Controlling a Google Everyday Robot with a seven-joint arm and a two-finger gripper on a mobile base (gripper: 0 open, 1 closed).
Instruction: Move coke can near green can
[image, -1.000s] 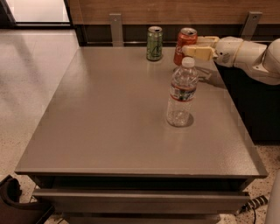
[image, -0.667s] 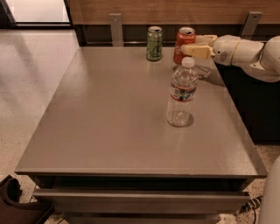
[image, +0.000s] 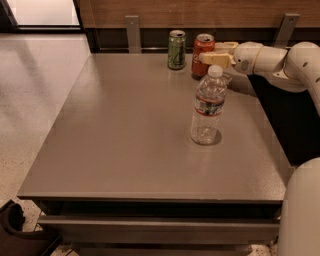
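Observation:
The red coke can (image: 202, 50) stands upright at the far edge of the table (image: 120, 145), just right of the green can (image: 176, 49), with a narrow gap between them. My gripper (image: 210, 52) reaches in from the right, and its cream fingers (image: 216, 58) are shut on the coke can's right side. The green can stands free and upright. I cannot tell whether the coke can rests on the table or hangs just above it.
A clear plastic water bottle (image: 207, 107) stands upright right of the table's centre, in front of my arm (image: 272, 60). A wooden wall panel with metal brackets (image: 132, 32) runs behind the table. Part of my arm is at the lower right.
My gripper has carried the coke can to the left, closer to the green can. The green can and the water bottle have not moved.

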